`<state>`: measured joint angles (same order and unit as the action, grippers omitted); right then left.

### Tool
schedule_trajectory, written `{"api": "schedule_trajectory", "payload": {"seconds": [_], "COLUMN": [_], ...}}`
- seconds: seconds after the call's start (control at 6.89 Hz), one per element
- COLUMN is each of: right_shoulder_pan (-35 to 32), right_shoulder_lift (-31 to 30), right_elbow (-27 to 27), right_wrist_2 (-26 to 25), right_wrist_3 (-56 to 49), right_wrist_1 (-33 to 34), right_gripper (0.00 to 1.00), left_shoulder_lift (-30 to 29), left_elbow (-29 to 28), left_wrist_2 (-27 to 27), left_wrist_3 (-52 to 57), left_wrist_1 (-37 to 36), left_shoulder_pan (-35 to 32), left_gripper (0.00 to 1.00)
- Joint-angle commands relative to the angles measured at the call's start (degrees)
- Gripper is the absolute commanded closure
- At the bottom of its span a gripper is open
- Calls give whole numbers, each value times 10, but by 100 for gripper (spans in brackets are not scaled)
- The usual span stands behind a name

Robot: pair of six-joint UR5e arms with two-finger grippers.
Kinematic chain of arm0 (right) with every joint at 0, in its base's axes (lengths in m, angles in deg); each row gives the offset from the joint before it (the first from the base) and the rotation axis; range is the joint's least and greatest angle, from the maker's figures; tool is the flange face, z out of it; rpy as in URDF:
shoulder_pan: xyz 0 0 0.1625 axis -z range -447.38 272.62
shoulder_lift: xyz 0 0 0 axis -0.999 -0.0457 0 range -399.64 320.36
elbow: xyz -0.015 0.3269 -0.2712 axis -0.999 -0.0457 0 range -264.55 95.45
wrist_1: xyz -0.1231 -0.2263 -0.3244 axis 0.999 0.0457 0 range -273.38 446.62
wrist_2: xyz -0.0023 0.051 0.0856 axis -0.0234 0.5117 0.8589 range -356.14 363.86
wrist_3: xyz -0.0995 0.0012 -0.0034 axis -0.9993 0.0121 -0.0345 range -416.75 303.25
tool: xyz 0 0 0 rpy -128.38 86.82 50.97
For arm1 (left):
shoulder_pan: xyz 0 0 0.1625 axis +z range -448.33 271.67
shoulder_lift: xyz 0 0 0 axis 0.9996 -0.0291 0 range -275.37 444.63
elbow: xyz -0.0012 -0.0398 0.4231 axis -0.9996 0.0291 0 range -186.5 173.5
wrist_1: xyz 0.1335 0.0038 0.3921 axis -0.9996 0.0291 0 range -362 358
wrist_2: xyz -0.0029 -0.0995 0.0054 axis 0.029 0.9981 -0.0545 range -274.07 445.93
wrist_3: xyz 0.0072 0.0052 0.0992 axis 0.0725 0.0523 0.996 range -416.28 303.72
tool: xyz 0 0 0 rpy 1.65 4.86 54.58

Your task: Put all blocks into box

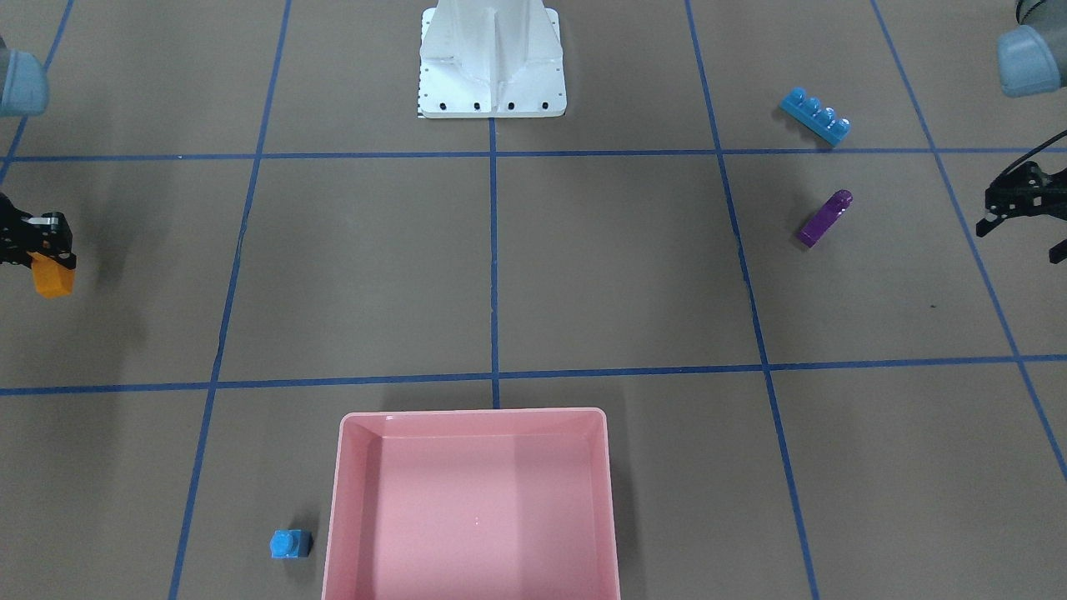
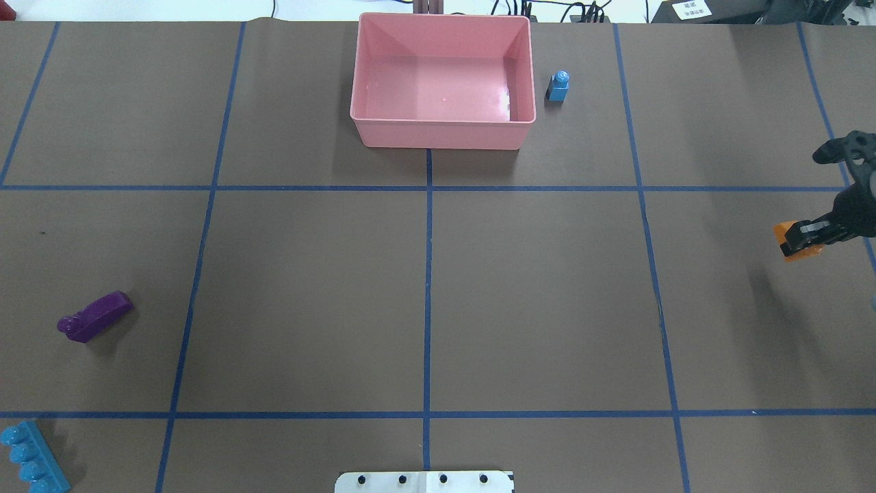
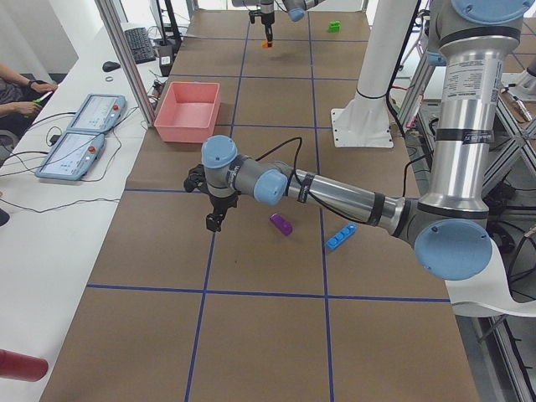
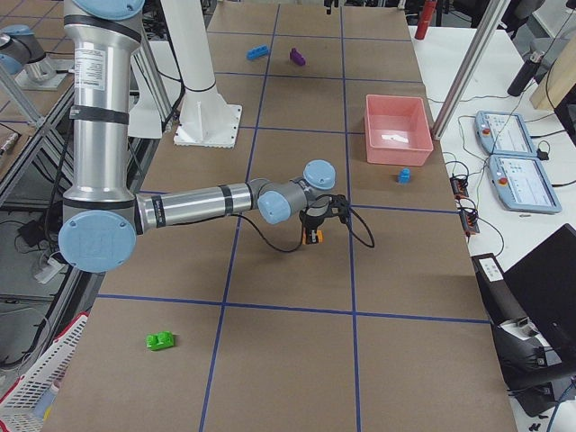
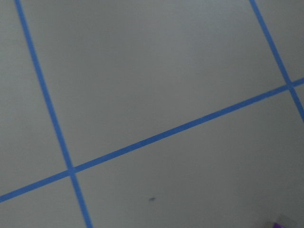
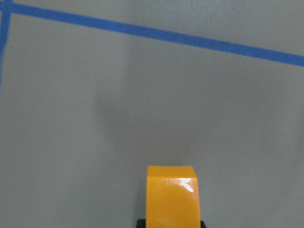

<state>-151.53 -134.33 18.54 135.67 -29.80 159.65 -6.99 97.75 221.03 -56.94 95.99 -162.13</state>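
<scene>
Orange single-stud plastic block (image 2: 797, 245): gripped between the closed right jaws and hanging from their tips above the right side of the brown table (image 2: 308, 294) with its blue tape grid; its stud direction cannot be told. Long blue four-stud plastic block (image 2: 31, 457): on the table at the near left, studs up, long axis diagonal from far left to near right. Long purple plastic block (image 2: 96, 316): left side, farther out than the long blue one and well apart from it, tipped on its side, long axis diagonal from near left to far right. Small blue single-stud block (image 2: 558, 87): upright, stud up, just right of the box and not touching it. Green two-stud block (image 4: 161, 340): alone at the near right end of the table. Shallow pink plastic box (image 2: 442, 124): far middle of the table, open side up; all five blocks are outside it. Left jaws: spread apart with nothing between them, over the left side near the purple block. White label (image 2: 691, 9) beyond the far edge: writing too small to read.
</scene>
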Motion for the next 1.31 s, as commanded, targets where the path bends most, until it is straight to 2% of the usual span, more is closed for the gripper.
{"api": "schedule_trajectory", "payload": {"seconds": [0.0,0.29,0.58,1.02,1.16], "right_shoulder_pan": [-80,-85,-85,-84,-84], "right_shoulder_lift": [18,79,129,191,203], "right_elbow": [22,23,19,17,16], "right_wrist_2": [53,51,49,49,49], "right_wrist_3": [1,11,65,110,134], "right_wrist_1": [-1,-3,-3,4,4], "right_gripper": [100,100,100,100,100], "left_shoulder_lift": [35,83,112,112,111], "left_elbow": [40,40,38,25,13], "left_wrist_2": [-16,-47,-50,-99,-100], "left_wrist_3": [4,-23,-125,-143,-143], "left_wrist_1": [10,80,169,177,177], "left_shoulder_pan": [88,153,209,247,250], "left_gripper": [0,0,0,0,0]}}
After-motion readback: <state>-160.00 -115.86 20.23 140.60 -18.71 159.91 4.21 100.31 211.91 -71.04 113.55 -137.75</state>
